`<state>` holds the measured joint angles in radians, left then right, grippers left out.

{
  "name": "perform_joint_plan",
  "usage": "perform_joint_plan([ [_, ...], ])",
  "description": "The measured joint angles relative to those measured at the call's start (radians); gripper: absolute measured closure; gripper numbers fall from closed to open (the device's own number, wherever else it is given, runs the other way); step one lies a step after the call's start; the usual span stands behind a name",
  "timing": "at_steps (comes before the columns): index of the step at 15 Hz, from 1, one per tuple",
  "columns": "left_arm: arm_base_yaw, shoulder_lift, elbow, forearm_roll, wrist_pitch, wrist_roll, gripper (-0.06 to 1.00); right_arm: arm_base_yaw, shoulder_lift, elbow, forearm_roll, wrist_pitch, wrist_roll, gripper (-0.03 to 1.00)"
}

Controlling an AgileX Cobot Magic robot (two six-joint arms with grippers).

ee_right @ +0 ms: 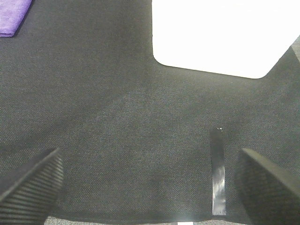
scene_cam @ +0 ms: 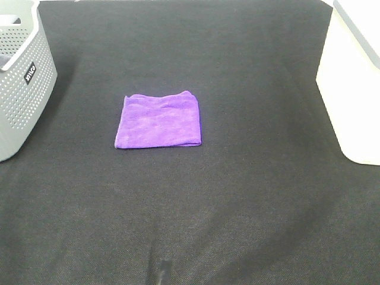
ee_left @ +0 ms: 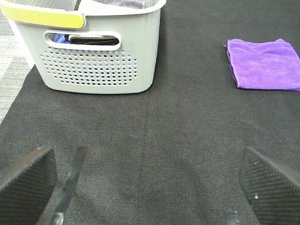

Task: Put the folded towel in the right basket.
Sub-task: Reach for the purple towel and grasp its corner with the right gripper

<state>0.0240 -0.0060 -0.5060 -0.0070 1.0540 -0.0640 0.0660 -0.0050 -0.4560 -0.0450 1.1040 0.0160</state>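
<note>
A folded purple towel point(scene_cam: 158, 120) lies flat on the black mat near the middle of the table. It also shows in the left wrist view point(ee_left: 263, 63) and as a corner in the right wrist view point(ee_right: 13, 16). The right basket point(scene_cam: 353, 80) is white and stands at the right edge; its wall fills part of the right wrist view point(ee_right: 222, 35). My left gripper point(ee_left: 147, 180) is open and empty, low over the mat, well away from the towel. My right gripper point(ee_right: 150, 185) is open and empty, near the white basket. Neither gripper shows in the exterior high view.
A grey perforated basket point(scene_cam: 21, 71) stands at the left edge, with dark items inside as seen in the left wrist view point(ee_left: 101, 51). A strip of shiny black tape point(scene_cam: 163, 273) lies near the front edge of the black mat point(scene_cam: 237, 196).
</note>
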Motion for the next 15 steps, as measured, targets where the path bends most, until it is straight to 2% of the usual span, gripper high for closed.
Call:
perform_joint_plan([
  [15, 0.000, 0.000, 0.000, 0.000, 0.000, 0.000, -0.05, 0.000, 0.000, 0.000, 0.000, 0.000, 0.000, 0.01],
])
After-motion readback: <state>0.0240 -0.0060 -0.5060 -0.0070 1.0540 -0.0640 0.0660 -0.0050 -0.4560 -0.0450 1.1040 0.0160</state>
